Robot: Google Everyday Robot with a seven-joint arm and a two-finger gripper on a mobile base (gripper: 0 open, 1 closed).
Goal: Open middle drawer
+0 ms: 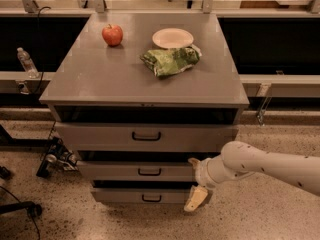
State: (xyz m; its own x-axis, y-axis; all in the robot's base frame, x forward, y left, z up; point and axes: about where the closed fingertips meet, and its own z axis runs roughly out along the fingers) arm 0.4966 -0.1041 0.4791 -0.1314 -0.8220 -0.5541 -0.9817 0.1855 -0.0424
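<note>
The middle drawer (pixel 115 171) is the grey front with a small black loop handle (pixel 149 172), between the taller top drawer (pixel 100 136) and the bottom drawer (pixel 115 196). My gripper (pixel 194 181) is in front of the right end of the middle drawer front, to the right of its handle. Its fingers are spread apart, one fingertip (pixel 192 161) by the drawer's upper edge and the other (pixel 196 199) down by the bottom drawer. It holds nothing. My white arm (pixel 270 166) reaches in from the right.
On the grey cabinet top (pixel 100 79) lie a red apple (pixel 112 34), a white plate (pixel 173 37) and a green chip bag (pixel 171 60). A water bottle (pixel 25 61) stands on a rail at the left. Cables and a caster (pixel 55 159) lie on the floor to the left.
</note>
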